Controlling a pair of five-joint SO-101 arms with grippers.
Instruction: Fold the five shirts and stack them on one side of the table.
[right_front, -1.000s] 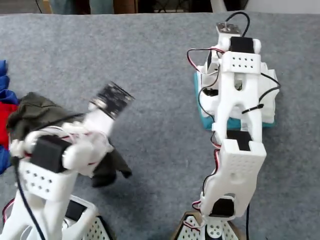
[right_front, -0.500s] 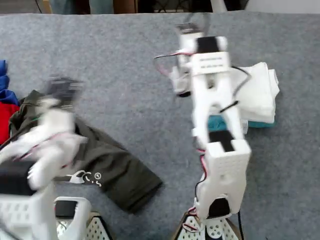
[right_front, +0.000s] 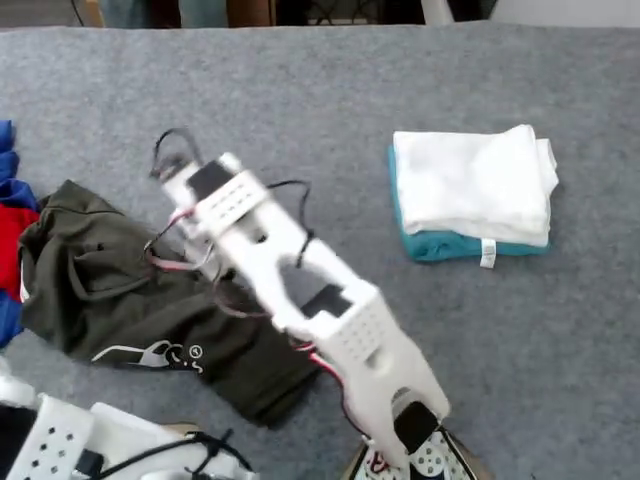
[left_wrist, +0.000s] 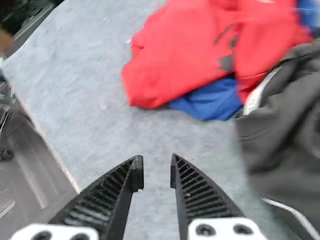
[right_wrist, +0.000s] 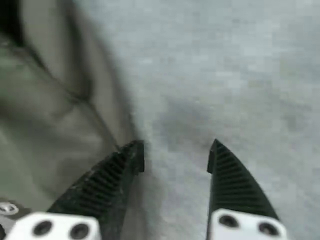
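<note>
Olive shirt (right_front: 110, 290): spread, lower left of high view. Right pincer (right_wrist: 175, 157) wide at its edge; left pincer (left_wrist: 153, 172) narrow, empty.

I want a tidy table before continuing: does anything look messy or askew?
Yes. The olive shirt lies crumpled and unfolded near the left edge, beside a loose red shirt and blue shirt. The folded white shirt on the teal shirt looks neat.

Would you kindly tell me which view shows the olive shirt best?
The high view: the olive shirt lies spread there, partly under the right arm. The left wrist view catches one edge; the right wrist view a close-up fold.
</note>
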